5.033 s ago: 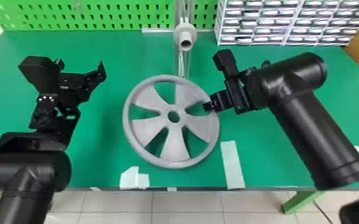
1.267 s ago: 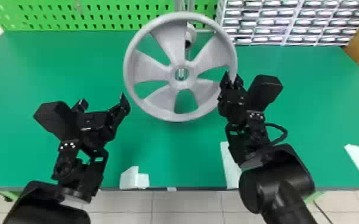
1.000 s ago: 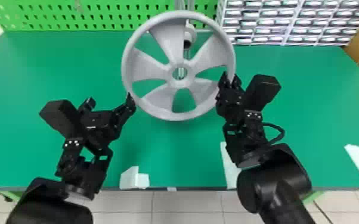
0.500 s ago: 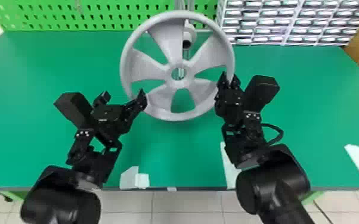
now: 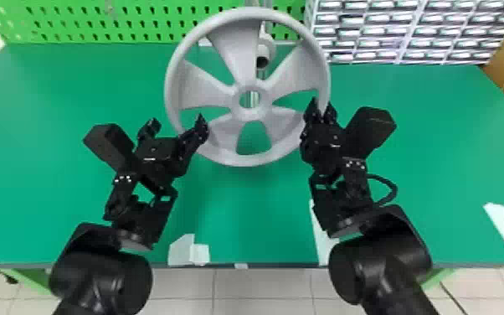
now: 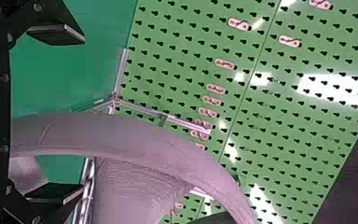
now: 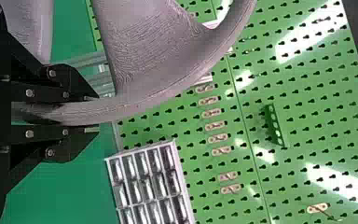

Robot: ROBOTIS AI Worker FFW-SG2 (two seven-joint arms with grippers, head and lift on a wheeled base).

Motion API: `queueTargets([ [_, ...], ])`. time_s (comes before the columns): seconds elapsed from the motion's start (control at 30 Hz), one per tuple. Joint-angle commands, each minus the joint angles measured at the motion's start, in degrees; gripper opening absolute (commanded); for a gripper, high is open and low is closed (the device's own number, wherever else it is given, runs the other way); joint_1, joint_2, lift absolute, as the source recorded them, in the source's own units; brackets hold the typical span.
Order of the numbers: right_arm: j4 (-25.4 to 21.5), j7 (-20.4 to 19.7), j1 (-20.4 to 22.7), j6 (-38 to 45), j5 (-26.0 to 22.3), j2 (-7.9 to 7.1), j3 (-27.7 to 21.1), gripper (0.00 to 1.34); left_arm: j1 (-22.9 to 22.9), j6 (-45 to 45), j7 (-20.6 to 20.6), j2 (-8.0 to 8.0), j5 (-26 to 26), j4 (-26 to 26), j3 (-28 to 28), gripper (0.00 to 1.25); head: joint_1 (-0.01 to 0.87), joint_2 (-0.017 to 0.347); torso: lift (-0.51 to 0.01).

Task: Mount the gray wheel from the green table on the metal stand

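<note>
Left pincer [image 5: 177, 122] has moved inward, gaping; right pincer [image 5: 322, 107] grips the wheel [image 5: 236, 50], which partly hides the stand [image 5: 267, 47].

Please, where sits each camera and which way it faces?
On the head: faces forward and down to the gray wheel; left arm, right arm show.
On left wrist: faces the green pegboard past the wheel; left pincer open.
On right wrist: also faces the pegboard; right pincer shut on the rim.
Both wrist views share wheel and pegboard.
</note>
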Motion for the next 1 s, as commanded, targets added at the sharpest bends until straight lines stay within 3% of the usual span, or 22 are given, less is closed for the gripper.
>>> queueTargets([
  [0.0, -0.01, 0.0, 0.01, -0.76, -0.7, -0.11, 0.31, 0.18, -1.49, -1.73, -0.21, 0.0, 0.57, 2.37, -0.39, 1.07, 0.867, 0.052, -0.1],
  [0.2, -0.01, 0.0, 0.01, -1.2, -0.7, -0.2, 0.4, 0.18, -2.72, -3.05, -0.56, 0.0, 1.27, 4.22, -0.48, 0.87, 0.867, 0.052, -0.1],
  [0.5, -0.01, 0.0, -0.08, -2.16, -0.7, -0.46, 1.28, 0.18, -4.48, -4.8, -1.09, -0.09, 1.8, 6.24, -0.83, 0.71, 0.867, 0.052, -0.1],
  [0.97, 0.69, 0.0, -0.08, -2.95, -0.43, -0.64, 1.28, 0.18, -6.85, -5.24, -2.67, 0.0, 3.82, 7.65, -2.24, 0.6, 0.867, 0.052, -0.1],
])
